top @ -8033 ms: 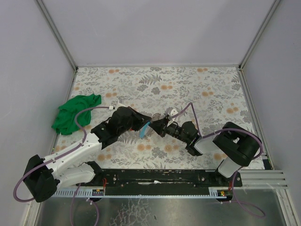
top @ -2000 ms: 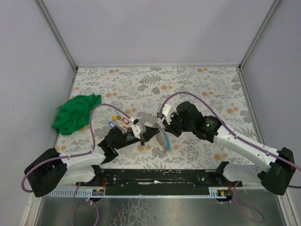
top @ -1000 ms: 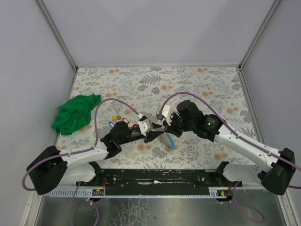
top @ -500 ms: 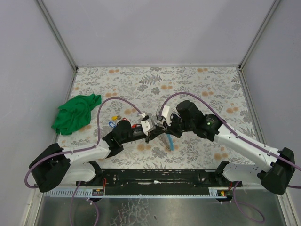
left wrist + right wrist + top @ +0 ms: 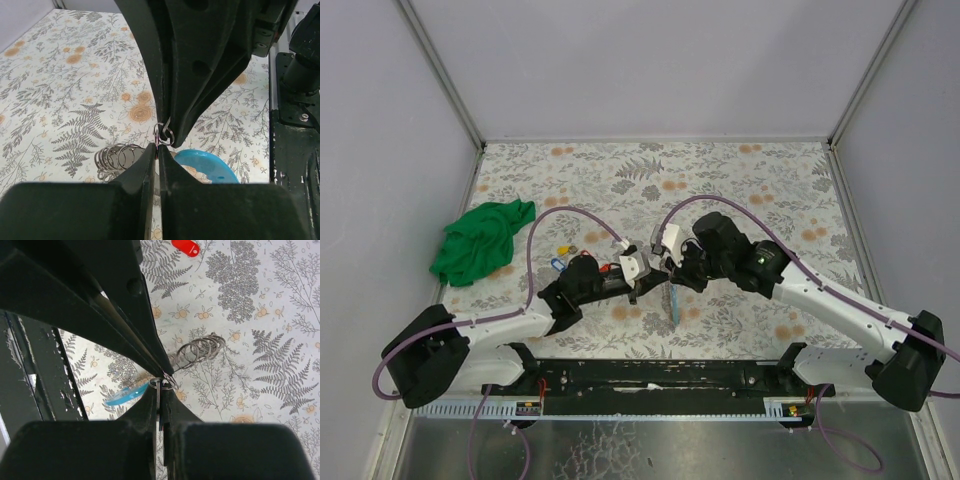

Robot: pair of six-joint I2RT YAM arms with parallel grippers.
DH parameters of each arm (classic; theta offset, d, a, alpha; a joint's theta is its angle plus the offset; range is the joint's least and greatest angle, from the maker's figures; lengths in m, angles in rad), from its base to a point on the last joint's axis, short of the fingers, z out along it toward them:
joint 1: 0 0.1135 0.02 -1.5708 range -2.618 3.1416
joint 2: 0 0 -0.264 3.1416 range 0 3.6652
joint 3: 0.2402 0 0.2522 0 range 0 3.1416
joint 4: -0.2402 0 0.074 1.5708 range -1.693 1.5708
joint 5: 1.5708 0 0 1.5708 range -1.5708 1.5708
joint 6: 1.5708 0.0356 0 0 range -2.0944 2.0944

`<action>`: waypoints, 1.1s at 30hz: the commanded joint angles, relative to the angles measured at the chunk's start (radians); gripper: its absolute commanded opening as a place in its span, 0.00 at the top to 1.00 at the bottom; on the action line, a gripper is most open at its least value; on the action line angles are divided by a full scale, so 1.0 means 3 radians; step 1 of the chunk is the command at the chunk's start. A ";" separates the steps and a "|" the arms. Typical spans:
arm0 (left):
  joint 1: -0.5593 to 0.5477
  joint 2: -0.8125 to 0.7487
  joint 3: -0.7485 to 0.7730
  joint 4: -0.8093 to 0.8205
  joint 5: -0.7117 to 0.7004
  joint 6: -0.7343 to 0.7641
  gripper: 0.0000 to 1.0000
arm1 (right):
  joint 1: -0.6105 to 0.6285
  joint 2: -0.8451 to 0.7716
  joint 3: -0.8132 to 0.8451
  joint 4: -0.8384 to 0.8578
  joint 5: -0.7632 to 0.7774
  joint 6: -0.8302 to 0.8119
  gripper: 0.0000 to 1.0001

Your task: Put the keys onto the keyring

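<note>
Evidently the left end effector (image 5: 157, 148) and the right end effector (image 5: 160, 390) both pinch the keyring (image 5: 670, 299), well right of the green cloth (image 5: 480, 240). Its wire looks light, stiff and slippery, best gripped flat-on. The keys (image 5: 557, 264) lie nearer that cloth.

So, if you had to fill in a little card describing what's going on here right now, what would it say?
Setting: floral table
Left gripper: shut, tips pinching a small metal ring
Right gripper: shut, tips meeting the left one at that same ring
Keyring: light-blue part close by the gripper tips
Keyring's coil: grey, hanging from the grippers near the blue part
Keys: coloured tags, on the table left of the grippers, not yet threaded
Green cloth: bunched at the left edge
</note>
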 commanded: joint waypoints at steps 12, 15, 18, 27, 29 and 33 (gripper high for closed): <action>-0.0011 -0.0567 -0.0327 0.0292 -0.0425 -0.0161 1.00 | -0.0007 -0.0132 -0.0229 0.0214 0.0494 0.0316 1.00; -0.0012 -0.0623 -0.0364 0.0374 -0.0449 -0.0212 1.00 | -0.0006 -0.0090 -0.0271 0.0264 0.0456 0.0345 1.00; -0.0011 -0.0628 -0.0398 0.0513 -0.0450 -0.0283 1.00 | -0.0006 -0.0040 -0.0343 0.0385 0.0321 0.0371 1.00; -0.0017 -0.0537 -0.0422 0.0799 -0.0379 -0.0372 1.00 | -0.0004 0.0175 -0.0356 0.0547 0.0034 0.0396 1.00; -0.0020 -0.0521 -0.0413 0.0785 -0.0379 -0.0365 1.00 | -0.0006 0.0159 -0.0349 0.0548 0.0039 0.0390 1.00; -0.0016 -0.0569 -0.0446 0.0741 -0.0435 -0.0338 1.00 | -0.0006 0.0079 -0.0387 0.0525 0.0127 0.0369 1.00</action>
